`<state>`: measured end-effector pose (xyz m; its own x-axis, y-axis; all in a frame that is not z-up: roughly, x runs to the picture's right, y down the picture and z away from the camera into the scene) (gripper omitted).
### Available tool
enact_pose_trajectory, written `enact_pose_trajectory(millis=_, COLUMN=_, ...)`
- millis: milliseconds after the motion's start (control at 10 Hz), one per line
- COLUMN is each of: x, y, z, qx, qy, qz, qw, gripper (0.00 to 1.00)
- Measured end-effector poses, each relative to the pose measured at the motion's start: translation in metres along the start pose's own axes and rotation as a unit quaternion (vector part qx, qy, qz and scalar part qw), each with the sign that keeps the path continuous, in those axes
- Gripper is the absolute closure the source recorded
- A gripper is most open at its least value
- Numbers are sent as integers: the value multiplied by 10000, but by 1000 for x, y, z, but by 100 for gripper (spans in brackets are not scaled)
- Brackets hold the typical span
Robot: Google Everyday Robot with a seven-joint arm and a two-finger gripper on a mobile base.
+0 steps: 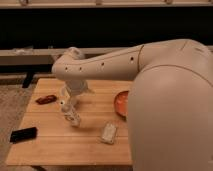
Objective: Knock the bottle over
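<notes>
The bottle [70,114] is small and clear with a white cap. It stands on the left half of the wooden table [55,147], leaning with its cap toward the upper left. My gripper [68,98] hangs from the white arm directly above and behind the bottle, close to or touching its top. The gripper's tips are open.
A flat pale packet [108,133] lies to the right of the bottle. An orange bowl [120,104] sits at the right, partly behind my arm's large white body. A red-brown item [46,99] lies at the back left and a black device [23,134] at the front left edge.
</notes>
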<state>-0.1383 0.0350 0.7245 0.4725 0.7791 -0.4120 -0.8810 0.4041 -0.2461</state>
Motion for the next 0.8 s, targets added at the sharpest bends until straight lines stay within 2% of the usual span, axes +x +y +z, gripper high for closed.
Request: enact_pose_trajectory(millis=800, x=-6, y=-5, z=-2, qx=18, qy=-68, qz=-9, qw=10000, gripper=20)
